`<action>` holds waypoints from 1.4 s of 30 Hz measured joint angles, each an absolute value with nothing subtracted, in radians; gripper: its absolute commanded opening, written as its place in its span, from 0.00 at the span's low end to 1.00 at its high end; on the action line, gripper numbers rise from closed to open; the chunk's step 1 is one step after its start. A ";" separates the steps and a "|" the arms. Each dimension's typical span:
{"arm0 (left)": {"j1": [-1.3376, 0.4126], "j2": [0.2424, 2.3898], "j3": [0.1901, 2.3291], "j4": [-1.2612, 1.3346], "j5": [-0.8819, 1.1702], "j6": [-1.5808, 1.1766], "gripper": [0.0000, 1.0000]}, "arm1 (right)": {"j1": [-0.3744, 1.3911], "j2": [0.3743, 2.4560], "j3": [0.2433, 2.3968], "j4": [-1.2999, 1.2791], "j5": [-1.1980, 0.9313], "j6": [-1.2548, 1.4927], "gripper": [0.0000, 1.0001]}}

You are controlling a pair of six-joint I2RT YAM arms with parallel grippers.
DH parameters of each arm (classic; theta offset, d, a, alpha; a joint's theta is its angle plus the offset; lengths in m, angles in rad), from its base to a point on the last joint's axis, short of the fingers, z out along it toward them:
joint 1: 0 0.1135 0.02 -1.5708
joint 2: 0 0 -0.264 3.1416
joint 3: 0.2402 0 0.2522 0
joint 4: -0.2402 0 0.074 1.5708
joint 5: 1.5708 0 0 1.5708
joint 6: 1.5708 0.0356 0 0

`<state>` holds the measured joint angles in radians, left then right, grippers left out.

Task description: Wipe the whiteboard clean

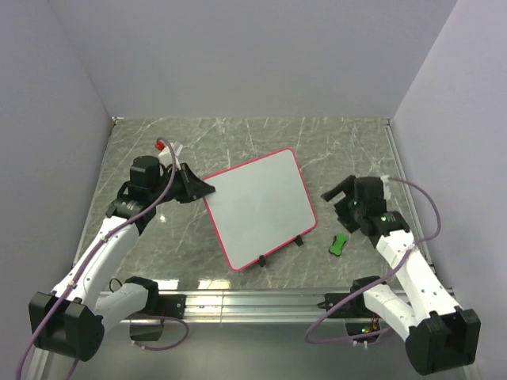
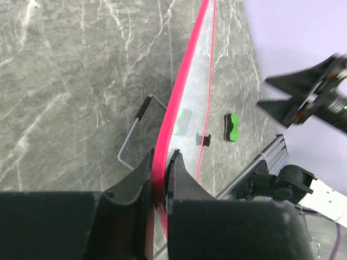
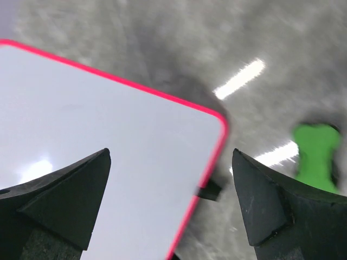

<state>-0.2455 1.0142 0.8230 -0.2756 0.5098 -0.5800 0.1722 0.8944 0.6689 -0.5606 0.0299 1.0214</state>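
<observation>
Pink-framed whiteboard sits pinched at its edge in the left pincer; the right pincer gapes open.

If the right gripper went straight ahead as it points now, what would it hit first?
Most likely the corner of the white board with pink-red frame, centred ahead of the right gripper; the green block sits off-line. Depth unclear.

High rear overhead of the whole table; two close wrist views, whiteboard common to all.
</observation>
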 measured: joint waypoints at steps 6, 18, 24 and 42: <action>-0.249 0.986 0.774 -0.214 0.503 -0.557 0.04 | 0.172 0.979 0.763 -0.509 -0.002 0.986 1.00; -0.252 0.920 0.654 -0.082 0.488 -0.504 0.00 | 0.172 0.953 0.752 -0.527 -0.011 0.971 1.00; -0.255 0.920 0.612 -0.014 0.482 -0.491 0.00 | 0.172 0.912 0.709 -0.536 -0.024 0.971 1.00; -0.264 0.931 0.462 0.245 0.442 -0.418 0.00 | 0.172 0.812 0.694 -0.593 -0.049 0.931 1.00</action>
